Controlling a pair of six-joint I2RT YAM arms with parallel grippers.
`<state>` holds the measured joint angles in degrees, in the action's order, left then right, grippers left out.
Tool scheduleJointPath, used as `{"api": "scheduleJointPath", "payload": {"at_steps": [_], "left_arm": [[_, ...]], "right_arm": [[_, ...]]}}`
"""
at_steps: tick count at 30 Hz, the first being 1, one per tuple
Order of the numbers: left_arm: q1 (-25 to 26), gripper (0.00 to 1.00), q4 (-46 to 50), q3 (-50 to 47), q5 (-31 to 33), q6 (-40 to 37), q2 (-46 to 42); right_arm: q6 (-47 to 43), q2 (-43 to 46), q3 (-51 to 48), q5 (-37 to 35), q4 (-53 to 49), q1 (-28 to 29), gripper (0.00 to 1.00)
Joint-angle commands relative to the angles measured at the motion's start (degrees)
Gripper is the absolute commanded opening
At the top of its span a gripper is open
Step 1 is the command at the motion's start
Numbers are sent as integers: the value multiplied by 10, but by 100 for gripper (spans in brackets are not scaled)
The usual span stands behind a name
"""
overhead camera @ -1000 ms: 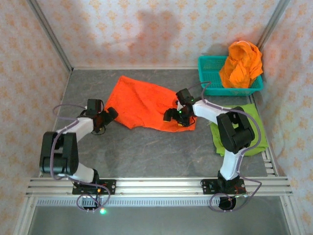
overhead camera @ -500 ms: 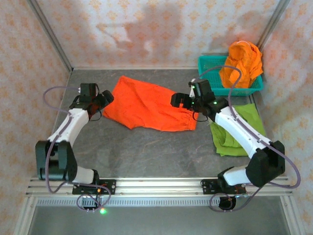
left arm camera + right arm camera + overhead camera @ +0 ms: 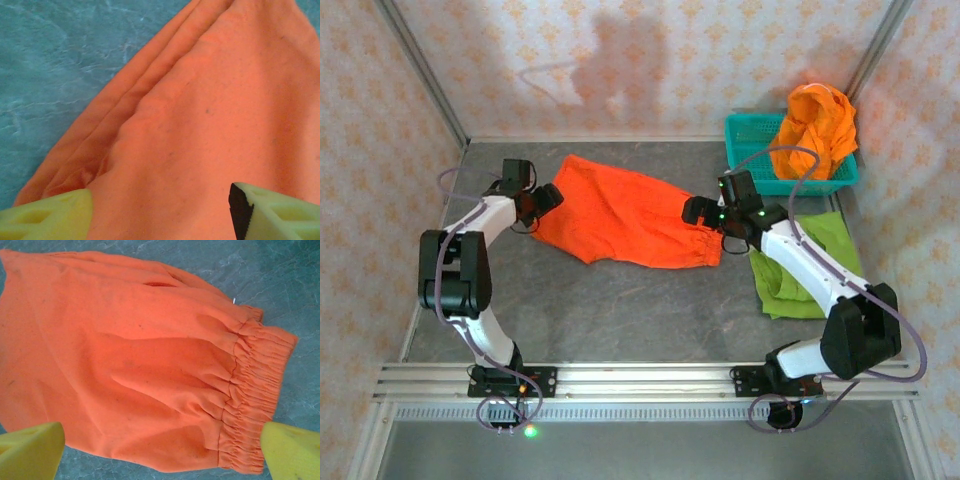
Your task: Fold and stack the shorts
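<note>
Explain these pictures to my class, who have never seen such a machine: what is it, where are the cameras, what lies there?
Two robot arms are bolted at the near edge of a grey table. One picture looks down from above and behind them; the other two come from a camera on each wrist. On the table lie flat orange shorts, green shorts to their right, and a teal basket of more orange cloth at the back. The left tool is at the orange shorts' left end, the right tool at the waistband end. Both are open, holding nothing.
</note>
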<state>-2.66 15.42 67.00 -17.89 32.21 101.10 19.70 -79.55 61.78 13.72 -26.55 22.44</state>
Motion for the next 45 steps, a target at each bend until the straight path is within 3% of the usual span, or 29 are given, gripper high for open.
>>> {"api": "scheduleJointPath", "payload": {"at_steps": [1, 9, 19, 25, 30, 33, 36, 40, 45], "left_arm": [[1, 80, -33, 19, -30, 16, 18], [-1, 93, -50, 7, -15, 23, 64], [-25, 96, -79, -151, 55, 27, -4], [-52, 97, -122, -269, 57, 42, -104], [-52, 99, -123, -271, 0, 37, -217], [-30, 100, -108, -238, -33, 32, -268], [25, 100, -79, -196, -35, 8, -287], [70, 100, -106, -201, -28, 22, -266], [86, 100, -168, -260, -18, 52, -215]], "right_arm": [[17, -5, -15, -5, 27, 0, 100], [25, -32, -15, -7, 35, -1, 100], [20, -51, -21, 0, 35, -5, 100], [22, -33, -45, 10, 33, -13, 100], [41, -31, -50, 41, 37, -38, 100], [43, -38, -33, 71, 47, -44, 100], [56, -56, -1, 107, 66, -43, 100], [87, -110, 53, 144, 92, -43, 99], [115, -192, 123, 183, 111, -43, 99]]}}
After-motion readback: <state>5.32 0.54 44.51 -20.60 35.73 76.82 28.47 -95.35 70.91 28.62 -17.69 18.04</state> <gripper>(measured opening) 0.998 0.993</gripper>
